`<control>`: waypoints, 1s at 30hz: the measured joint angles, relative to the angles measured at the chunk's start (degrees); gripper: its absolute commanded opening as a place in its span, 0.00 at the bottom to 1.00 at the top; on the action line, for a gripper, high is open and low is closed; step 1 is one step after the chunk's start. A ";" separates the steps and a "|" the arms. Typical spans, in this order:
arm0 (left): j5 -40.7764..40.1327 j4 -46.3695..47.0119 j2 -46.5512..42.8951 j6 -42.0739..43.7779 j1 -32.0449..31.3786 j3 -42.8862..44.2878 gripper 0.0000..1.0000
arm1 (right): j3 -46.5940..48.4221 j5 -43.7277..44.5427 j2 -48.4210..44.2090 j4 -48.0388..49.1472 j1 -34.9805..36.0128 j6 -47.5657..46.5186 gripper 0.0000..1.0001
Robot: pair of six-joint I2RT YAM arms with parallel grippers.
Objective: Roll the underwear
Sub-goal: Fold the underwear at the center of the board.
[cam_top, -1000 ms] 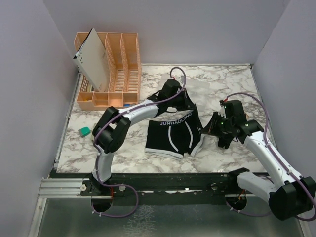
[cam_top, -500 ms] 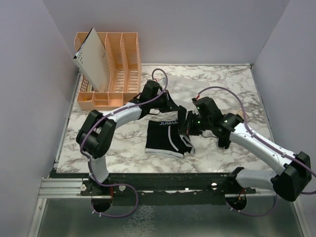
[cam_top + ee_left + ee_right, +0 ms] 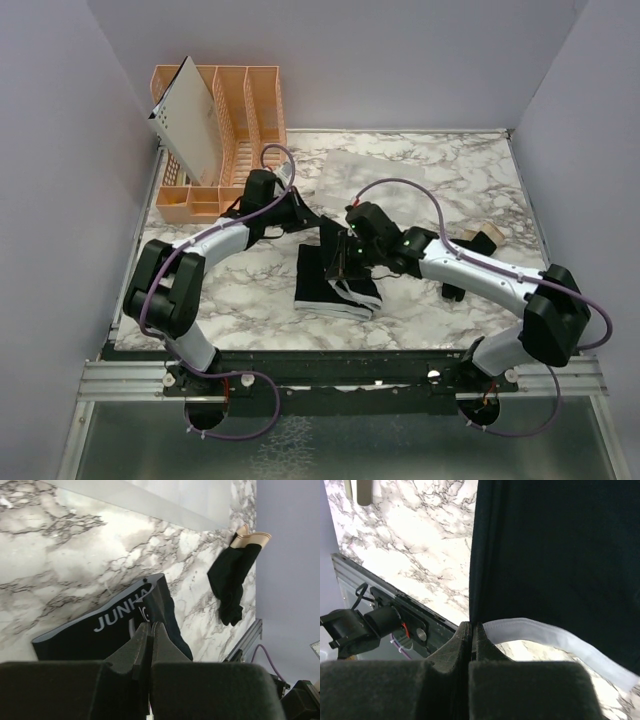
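The black boxer briefs (image 3: 322, 287) lie at the middle of the marble bench (image 3: 460, 170), toward its near edge, between the two arms. The garment is partly folded over on itself. Its near-left part rests flat on the bench, while its right side is drawn up and across the rest.

The left gripper (image 3: 150, 626) reaches in from the far left. Its jaws are pressed together on the waistband, which is lifted off the bench. The white lettering (image 3: 122, 611) on that band reads "JUNHA" before it runs under the fabric fold.

The right gripper (image 3: 471, 626) comes in from the right, and its jaws are likewise closed tight. They pinch the edge of the black cloth just where the white-trimmed hem (image 3: 555, 637) begins. In the right wrist view the fabric hangs as a dark sheet above the bench, with the hem curling away below it.

A second black garment (image 3: 231, 580) with a tan band (image 3: 252, 537) lies on the right part of the bench, well apart from the boxer briefs. It is bunched into a narrow shape and partly hidden by the right arm in the top view.

At the far left corner stands an orange slotted rack (image 3: 250, 120) with a pale board (image 3: 190, 120) leaning against it.
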 measured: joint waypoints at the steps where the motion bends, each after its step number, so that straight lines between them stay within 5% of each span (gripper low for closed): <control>1: 0.02 -0.35 -0.11 0.48 0.63 -0.39 0.00 | 0.13 -0.02 0.83 0.57 0.22 0.28 0.00; 22: -0.31 -3.04 -0.39 5.64 5.20 -6.25 0.01 | 4.28 -2.73 11.54 3.43 2.58 0.68 0.04; 30: -0.28 -3.65 2.23 7.65 5.27 -4.52 0.09 | 6.58 -3.04 15.37 2.95 2.69 -0.66 0.09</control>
